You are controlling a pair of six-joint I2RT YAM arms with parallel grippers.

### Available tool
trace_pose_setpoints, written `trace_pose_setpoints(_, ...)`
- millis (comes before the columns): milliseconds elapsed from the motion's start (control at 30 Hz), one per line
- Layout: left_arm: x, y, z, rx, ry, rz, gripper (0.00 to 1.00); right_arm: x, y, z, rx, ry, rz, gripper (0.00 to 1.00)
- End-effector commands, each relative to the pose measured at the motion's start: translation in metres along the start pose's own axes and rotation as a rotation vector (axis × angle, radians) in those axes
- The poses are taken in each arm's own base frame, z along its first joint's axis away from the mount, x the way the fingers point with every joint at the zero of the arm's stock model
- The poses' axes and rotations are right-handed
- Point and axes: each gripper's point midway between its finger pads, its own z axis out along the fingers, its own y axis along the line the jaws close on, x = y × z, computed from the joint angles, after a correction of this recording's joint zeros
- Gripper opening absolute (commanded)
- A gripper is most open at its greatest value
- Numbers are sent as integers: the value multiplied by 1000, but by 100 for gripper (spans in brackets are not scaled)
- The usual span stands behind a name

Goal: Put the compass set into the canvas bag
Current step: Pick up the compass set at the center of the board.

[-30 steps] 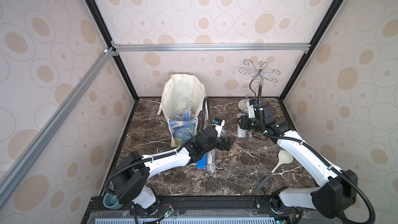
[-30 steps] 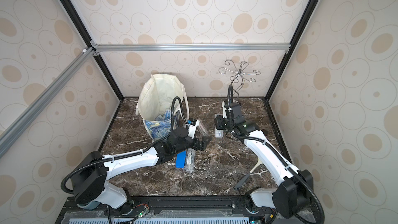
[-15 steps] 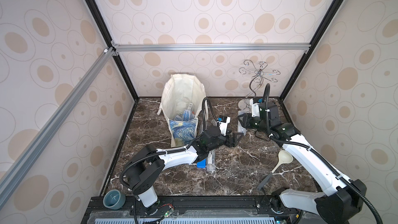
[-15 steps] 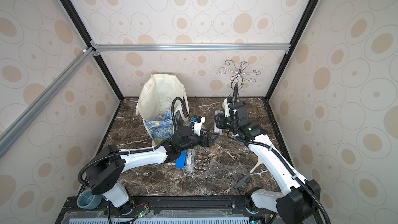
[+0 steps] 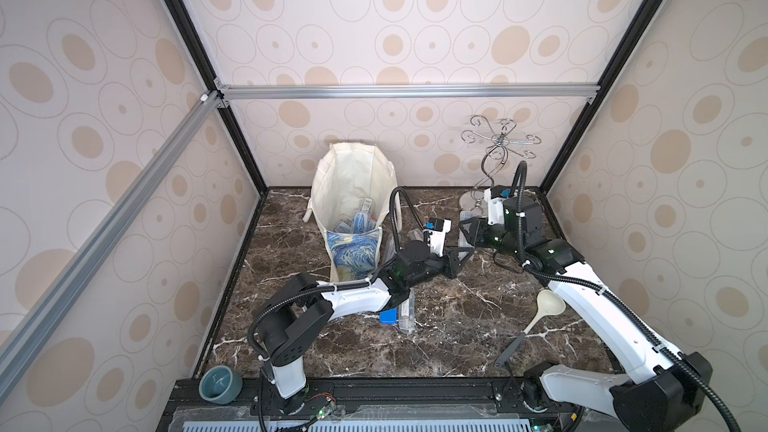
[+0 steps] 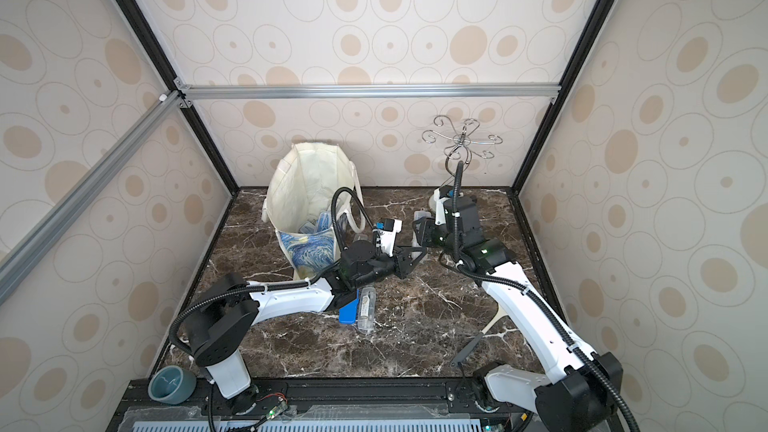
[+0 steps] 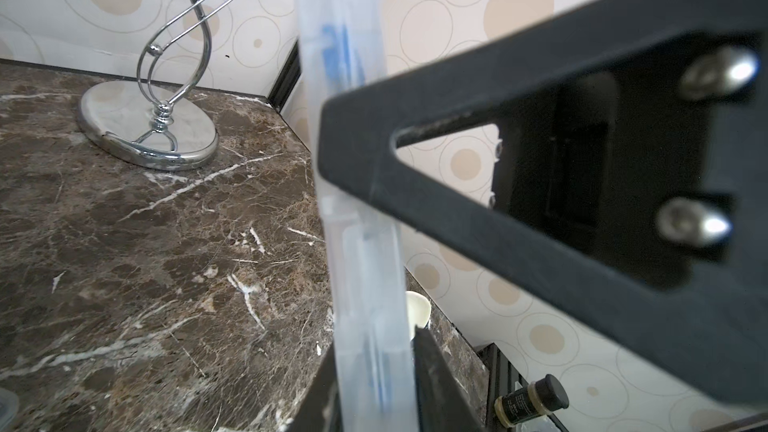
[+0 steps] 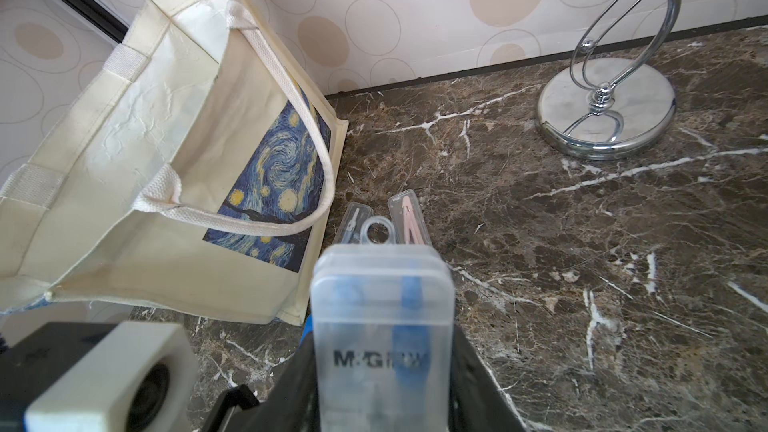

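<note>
Both claws were clamped on a compass set (image 8: 381, 317), left claw (image 5: 458, 261) and right claw (image 5: 468, 234) meeting above the counter (image 5: 457, 326) toward its back edge, near the bag (image 5: 353, 201). Handover seemed in hand; next the right claw should release, letting the left carry it to the bag's mouth.

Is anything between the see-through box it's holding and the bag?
Only the robot's own left arm: its black cable loops between the clear plastic compass case, gripped by left pincer and right pincer, and the open cream starry-print canvas bag.
</note>
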Motion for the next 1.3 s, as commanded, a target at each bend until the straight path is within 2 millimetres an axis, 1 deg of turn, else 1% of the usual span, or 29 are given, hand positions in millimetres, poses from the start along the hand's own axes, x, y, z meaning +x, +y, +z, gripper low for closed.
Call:
trace_pose_setpoints(0,-25,-20,2,76,-79,13,20,-1,4,-2,-25,-5,12,41)
trace_pose_setpoints(100,-26,-20,-1,73,-91,18,11,0,5,1,-30,3,13,41)
trace_pose_setpoints(200,-28,-17,-3,57,-94,25,10,2,5,5,-30,18,14,42)
trace_pose_setpoints(267,-28,-14,-3,41,-95,25,10,3,4,6,-24,22,12,45)
trace_pose_setpoints(333,-27,-9,-3,6,-85,26,10,2,0,5,-4,14,11,59)
trace_pose_setpoints(467,-24,4,-2,-81,-51,51,10,-7,-12,-8,56,-53,3,97)
trace_pose_setpoints(500,-25,6,-4,-101,-49,60,10,-9,-15,-12,67,-73,4,100)
trace_pose_setpoints(633,-29,16,-9,-183,-40,98,10,-10,-25,-26,100,-109,1,100)
trace_pose_setpoints(767,-40,25,-8,-293,-9,146,10,-8,-36,-37,137,-122,-2,100)
trace_pose_setpoints(867,-51,27,-7,-365,30,189,9,-6,-44,-45,160,-135,3,100)
trace_pose_setpoints(933,-64,26,-8,-410,30,222,9,-2,-49,-47,176,-137,9,100)
trace_pose_setpoints(1033,-91,26,-18,-483,8,282,9,8,-57,-43,198,-116,14,100)
trace_pose_setpoints(1133,-126,38,-40,-618,-18,325,10,26,-66,-31,225,-47,14,100)
trace_pose_setpoints(1200,-153,50,-61,-710,-41,334,10,35,-72,-26,251,3,6,100)
trace_pose_setpoints(1267,-173,60,-82,-760,-65,334,10,44,-76,-20,267,42,-3,100)
